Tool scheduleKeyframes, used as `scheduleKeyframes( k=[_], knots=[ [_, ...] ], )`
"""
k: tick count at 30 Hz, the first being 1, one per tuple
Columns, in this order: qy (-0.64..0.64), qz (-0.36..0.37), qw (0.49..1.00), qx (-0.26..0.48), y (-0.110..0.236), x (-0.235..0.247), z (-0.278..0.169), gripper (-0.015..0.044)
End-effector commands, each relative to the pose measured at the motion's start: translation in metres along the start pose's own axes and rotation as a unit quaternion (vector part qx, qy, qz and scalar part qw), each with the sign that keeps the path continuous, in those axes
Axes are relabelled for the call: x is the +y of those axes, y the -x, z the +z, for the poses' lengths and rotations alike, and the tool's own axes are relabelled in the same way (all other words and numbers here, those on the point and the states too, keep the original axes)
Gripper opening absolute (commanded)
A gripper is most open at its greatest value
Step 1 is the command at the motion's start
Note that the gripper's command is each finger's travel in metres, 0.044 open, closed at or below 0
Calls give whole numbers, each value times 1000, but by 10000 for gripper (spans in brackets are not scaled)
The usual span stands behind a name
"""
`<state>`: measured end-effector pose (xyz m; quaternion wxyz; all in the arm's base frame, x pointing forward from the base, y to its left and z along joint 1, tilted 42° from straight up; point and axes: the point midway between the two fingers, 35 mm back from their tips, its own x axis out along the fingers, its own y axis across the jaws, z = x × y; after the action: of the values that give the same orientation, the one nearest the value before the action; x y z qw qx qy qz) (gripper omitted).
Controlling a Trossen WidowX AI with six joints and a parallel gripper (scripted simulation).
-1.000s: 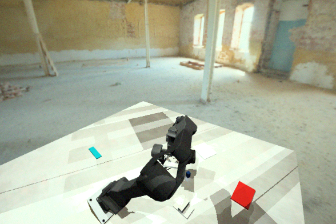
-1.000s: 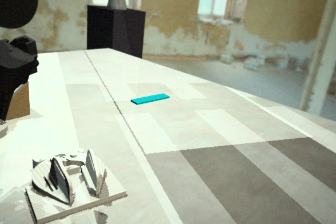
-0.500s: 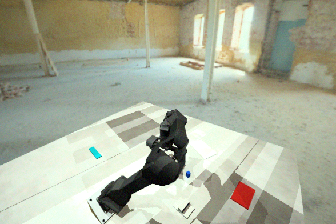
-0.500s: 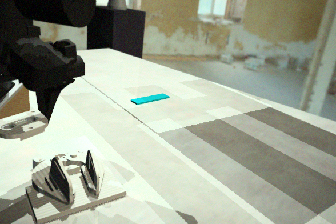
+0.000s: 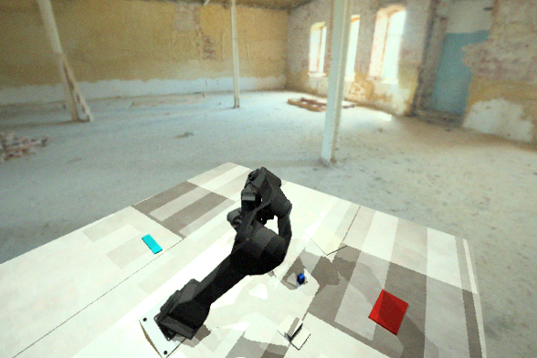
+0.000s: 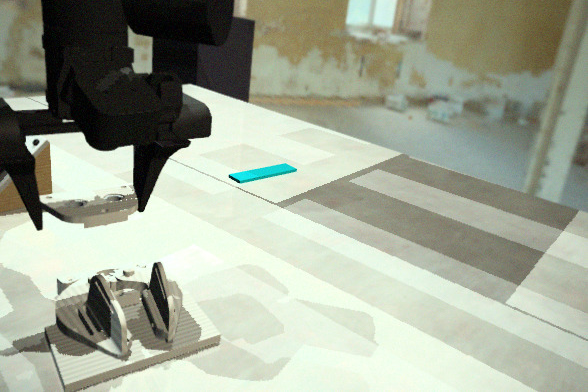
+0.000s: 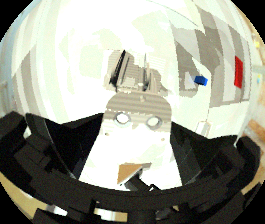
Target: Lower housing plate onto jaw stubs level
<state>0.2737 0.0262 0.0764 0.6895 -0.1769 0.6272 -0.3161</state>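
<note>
The light housing plate (image 6: 100, 210) (image 7: 139, 104), with a rounded end and two round holes, is held about level in the air. My gripper (image 6: 90, 219) (image 7: 136, 120) is shut on it, one finger at each side. Below it in the exterior view, two upright jaws stand side by side, a left jaw (image 6: 107, 317) (image 7: 118, 72) and a right jaw (image 6: 161, 305) (image 7: 147, 75), on a ribbed square base (image 6: 145, 359). A clear gap separates plate and jaws. In the wrist view the jaws show just past the plate's rounded end. The arm hides the jaws in the top view.
A cyan bar (image 5: 152, 244) (image 6: 262, 173) lies away from the jaws. A small blue part (image 5: 300, 279) (image 7: 200, 80) and a red square (image 5: 388, 311) (image 7: 238, 72) lie to the right in the top view. A small pale bracket (image 5: 294, 328) lies near its bottom.
</note>
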Motion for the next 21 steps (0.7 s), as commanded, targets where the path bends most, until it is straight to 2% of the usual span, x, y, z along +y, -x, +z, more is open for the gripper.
scheduleKeyframes(
  k=[1, 21],
  knots=[
    [-23, -1, 1000, 0, 0, 8, -1, 351],
    [-28, -1, 1000, 0, 0, 8, -1, 351]
  ],
)
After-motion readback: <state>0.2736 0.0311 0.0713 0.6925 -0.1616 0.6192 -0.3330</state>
